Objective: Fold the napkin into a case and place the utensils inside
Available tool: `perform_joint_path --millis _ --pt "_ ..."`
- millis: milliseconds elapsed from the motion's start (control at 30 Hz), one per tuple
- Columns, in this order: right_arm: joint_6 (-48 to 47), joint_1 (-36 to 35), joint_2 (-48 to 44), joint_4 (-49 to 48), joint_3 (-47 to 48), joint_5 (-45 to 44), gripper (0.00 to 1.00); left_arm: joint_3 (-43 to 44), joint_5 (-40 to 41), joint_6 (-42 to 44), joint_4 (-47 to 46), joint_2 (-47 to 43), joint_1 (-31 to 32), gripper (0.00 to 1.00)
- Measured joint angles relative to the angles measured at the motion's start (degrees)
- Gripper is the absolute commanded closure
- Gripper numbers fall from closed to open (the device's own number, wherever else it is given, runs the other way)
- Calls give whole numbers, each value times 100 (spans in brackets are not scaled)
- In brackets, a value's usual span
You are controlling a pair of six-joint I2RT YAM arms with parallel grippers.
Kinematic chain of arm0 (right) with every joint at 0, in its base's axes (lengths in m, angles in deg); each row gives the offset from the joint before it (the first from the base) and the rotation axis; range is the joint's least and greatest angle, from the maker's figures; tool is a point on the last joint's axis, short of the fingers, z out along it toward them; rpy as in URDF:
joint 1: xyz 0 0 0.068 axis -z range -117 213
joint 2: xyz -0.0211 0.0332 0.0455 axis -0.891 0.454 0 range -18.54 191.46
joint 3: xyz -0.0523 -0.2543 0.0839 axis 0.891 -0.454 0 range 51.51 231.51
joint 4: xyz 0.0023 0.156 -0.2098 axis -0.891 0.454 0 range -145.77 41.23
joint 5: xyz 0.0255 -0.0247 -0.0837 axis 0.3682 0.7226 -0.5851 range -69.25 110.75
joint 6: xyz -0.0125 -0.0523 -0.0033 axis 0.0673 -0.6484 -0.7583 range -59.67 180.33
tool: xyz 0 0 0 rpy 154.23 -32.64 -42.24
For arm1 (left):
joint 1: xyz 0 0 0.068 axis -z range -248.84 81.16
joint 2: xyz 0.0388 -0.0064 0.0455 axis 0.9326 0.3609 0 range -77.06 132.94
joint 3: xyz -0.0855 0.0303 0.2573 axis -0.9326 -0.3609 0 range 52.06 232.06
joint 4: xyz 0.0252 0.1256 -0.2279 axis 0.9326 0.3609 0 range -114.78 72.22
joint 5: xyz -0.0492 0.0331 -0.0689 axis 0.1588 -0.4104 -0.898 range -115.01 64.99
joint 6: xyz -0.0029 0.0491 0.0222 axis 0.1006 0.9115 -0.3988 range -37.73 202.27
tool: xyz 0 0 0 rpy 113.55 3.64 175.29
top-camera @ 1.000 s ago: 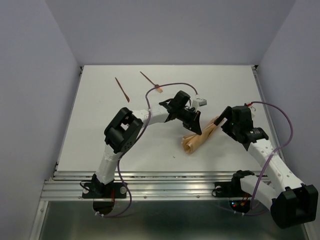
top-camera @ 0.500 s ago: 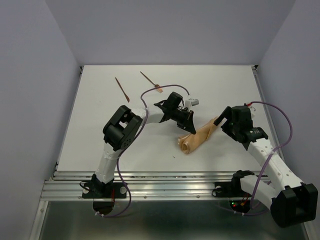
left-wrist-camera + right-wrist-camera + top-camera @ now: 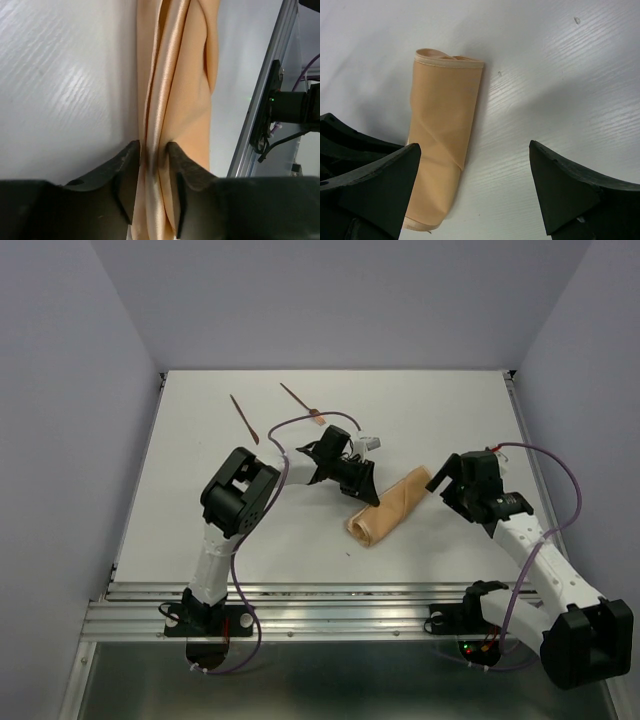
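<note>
**Now that the case (image 3: 388,508) lies folded, the utensils (image 3: 245,418) come next**

Since the tan fabric sits as a narrow oblong just right of centre on the table (image 3: 450,420), its length running from 8 o'clock to 2 o'clock in the top view, the folding half of the job looks finished or very nearly so. The end toward 8 o'clock shows a rounded, layered lip in the right wrist view. It reads as the mouth, though how far it gapes is hard to tell.

The left gripper (image 3: 152,146) is at the case's 10 o'clock flank. Its wrist view shows the jaws a narrow way apart with one raised fold of fabric standing between them. Whether the fingers press that fold or merely flank it cannot be told. The right gripper (image 3: 474,150) hangs over the 2 o'clock end with its jaws spread wide, holding nothing.

Both utensils lie flat toward 11 o'clock from the case, well apart from it. The plain stick (image 3: 243,415) is on the left and the forked stick (image 3: 302,403) is near it at 2 o'clock. No gripper touches either.

The step in hand appears to be the last attention to the fold. The next move calls for the left gripper to come clear of that ridge without dragging the layers open. It would then reach toward 11 o'clock and pinch a very thin stick lying flat, with fingertips low to the table and closing across the shaft. The right gripper is well placed to steady the case while a stick is slid in from 8 o'clock.
</note>
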Motion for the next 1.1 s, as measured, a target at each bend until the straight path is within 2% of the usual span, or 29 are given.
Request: perform_joint_path --millis 33,133,167,267,367,400,500,567,600,667,700,767,933,1100 --pt "0 0 28 -4 0 11 6 -39 31 2 2 0 -33 50" --pt "-15 0 83 -26 0 48 8 -76 107 -11 31 0 -94 40" --pt "-24 0 107 -42 0 70 10 -87 101 -13 35 -13 -122 27" --pt "-96 0 212 -140 -2 195 16 -94 149 -7 111 -162 -162 23" --pt "-205 0 476 -291 -2 393 33 -96 420 52 345 -476 -181 23" --pt "-247 0 595 -337 -2 470 46 -96 566 68 435 -610 -184 23" --pt "-343 0 868 -470 0 682 67 -103 929 94 619 -1008 -188 24" --pt "-387 0 1054 -603 11 876 71 -138 1167 87 713 -1331 -192 29" --pt "-402 0 1115 -632 35 942 72 -160 1228 63 732 -1473 -192 42" --pt "-448 0 1408 -774 170 1152 73 -286 1294 20 708 -1698 -186 61" --pt "-457 0 1506 -813 225 1220 73 -417 1318 -22 682 -1816 -168 83" --pt "-481 0 1781 -992 387 1401 73 -658 1316 -142 664 -1961 -107 100" --pt "-520 0 2358 -1298 717 1646 73 -1432 1158 -363 457 -2022 188 100" --pt "-555 0 2986 -1419 1191 1635 73 -1735 1115 -431 424 -1985 319 100"
